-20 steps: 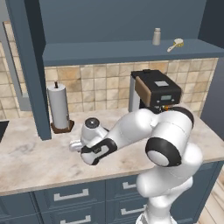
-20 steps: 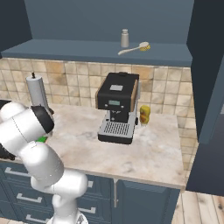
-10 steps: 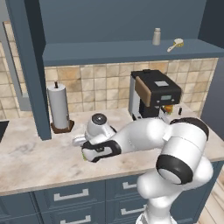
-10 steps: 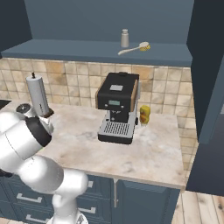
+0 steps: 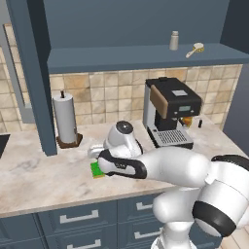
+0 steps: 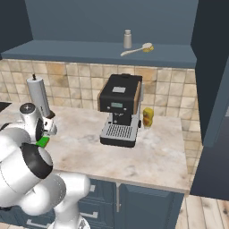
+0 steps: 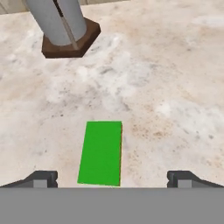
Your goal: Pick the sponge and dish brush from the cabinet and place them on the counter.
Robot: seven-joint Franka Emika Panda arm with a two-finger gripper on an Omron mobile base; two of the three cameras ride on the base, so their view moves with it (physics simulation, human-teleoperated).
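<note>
So the big dark blue-grey wall cabinet point(image 5: 136, 29) is up over the wide beige marble-look counter point(image 5: 44, 180). The black coffee machine point(image 6: 120, 109) sits toward the right of the counter, and the grey paper towel roll on its brown base point(image 5: 65, 124) is off to the left by the tiled wall. My claw point(image 7: 111, 178) is spread wide, nothing in it, hovering just above the flat green sponge point(image 7: 101, 152) lying on the counter near the front edge. The slim dish brush with the tan bristle head point(image 6: 136, 48) is lying on the cabinet shelf, right next to a small grey shaker point(image 6: 128, 39).
</note>
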